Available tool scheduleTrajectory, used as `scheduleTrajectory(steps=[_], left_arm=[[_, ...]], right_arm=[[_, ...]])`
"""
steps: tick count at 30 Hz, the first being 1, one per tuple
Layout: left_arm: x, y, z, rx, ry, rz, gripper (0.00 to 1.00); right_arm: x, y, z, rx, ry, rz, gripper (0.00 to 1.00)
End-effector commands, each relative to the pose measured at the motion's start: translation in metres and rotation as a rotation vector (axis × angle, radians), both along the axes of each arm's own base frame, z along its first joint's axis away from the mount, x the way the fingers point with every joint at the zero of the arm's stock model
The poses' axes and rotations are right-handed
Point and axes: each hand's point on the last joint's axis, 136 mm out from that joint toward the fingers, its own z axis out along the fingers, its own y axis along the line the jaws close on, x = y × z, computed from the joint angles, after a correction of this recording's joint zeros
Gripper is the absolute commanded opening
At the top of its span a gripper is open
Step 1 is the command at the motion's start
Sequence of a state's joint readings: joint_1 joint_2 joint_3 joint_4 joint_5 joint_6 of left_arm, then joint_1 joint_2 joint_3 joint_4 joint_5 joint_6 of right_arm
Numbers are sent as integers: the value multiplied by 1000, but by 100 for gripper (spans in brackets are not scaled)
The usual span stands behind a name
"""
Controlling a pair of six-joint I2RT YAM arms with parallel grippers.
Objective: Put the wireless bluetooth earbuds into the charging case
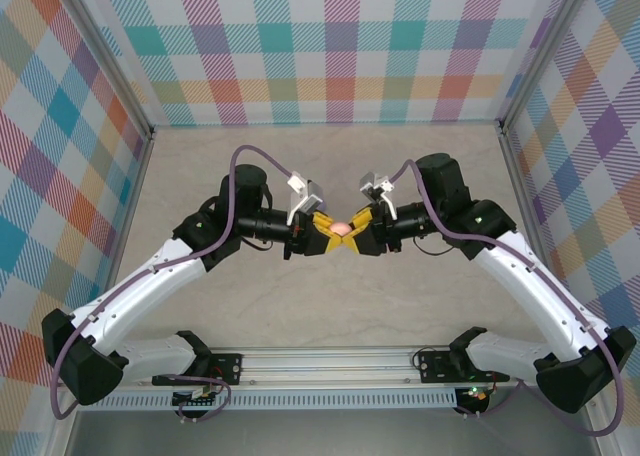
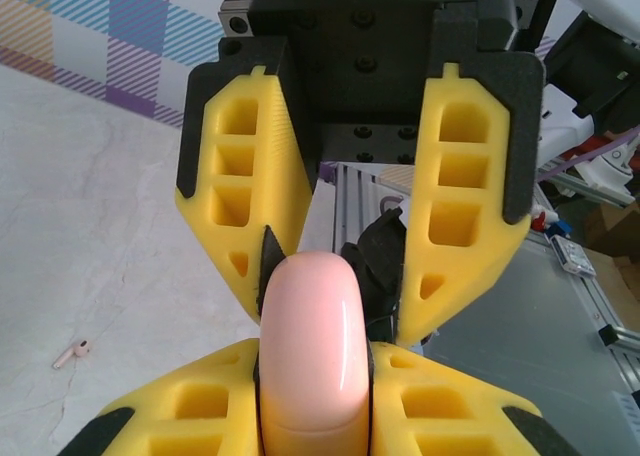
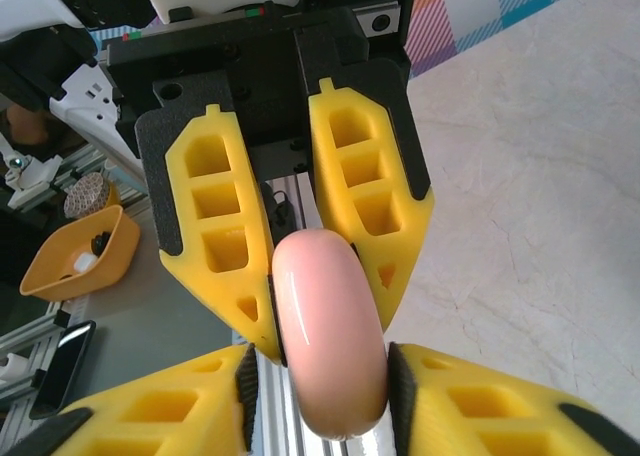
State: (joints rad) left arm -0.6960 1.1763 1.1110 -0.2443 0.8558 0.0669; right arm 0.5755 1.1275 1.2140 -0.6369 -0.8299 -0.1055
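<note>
The left arm [image 1: 150, 286] and the right arm [image 1: 530, 276] bend in over the desk [image 1: 330, 156] and meet nose to nose. The left jaws squeeze a pink case [image 1: 340, 227]; the right jaws sit around its other end, but I cannot tell if they press it. A pale pink earbud [image 2: 72, 352] lies on the desk.

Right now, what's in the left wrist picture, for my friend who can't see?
The left gripper pinches a pale pink charging case at the bottom, and the right gripper flanks it from the top with yellow fingers. One tiny pink earbud lies on the table at left.
</note>
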Motion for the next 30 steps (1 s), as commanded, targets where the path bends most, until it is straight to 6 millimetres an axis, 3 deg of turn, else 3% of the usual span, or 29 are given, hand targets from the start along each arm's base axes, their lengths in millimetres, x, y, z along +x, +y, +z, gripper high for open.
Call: scheduleTrajectory(steps=[1, 6, 9, 21, 30], left_arm=[[-3, 1, 8, -9, 17, -19, 4], [-2, 0, 9, -10, 13, -24, 5], [-3, 1, 10, -13, 8, -26, 11], [-6, 1, 8, -14, 20, -41, 32], [-4, -1, 8, -31, 31, -37, 35]], right_arm=[[-6, 1, 13, 35, -23, 46, 31], [-4, 0, 14, 32, -36, 29, 18], [0, -1, 14, 27, -48, 0, 15], [5, -5, 21, 67, -51, -43, 13], [6, -6, 23, 83, -55, -51, 13]])
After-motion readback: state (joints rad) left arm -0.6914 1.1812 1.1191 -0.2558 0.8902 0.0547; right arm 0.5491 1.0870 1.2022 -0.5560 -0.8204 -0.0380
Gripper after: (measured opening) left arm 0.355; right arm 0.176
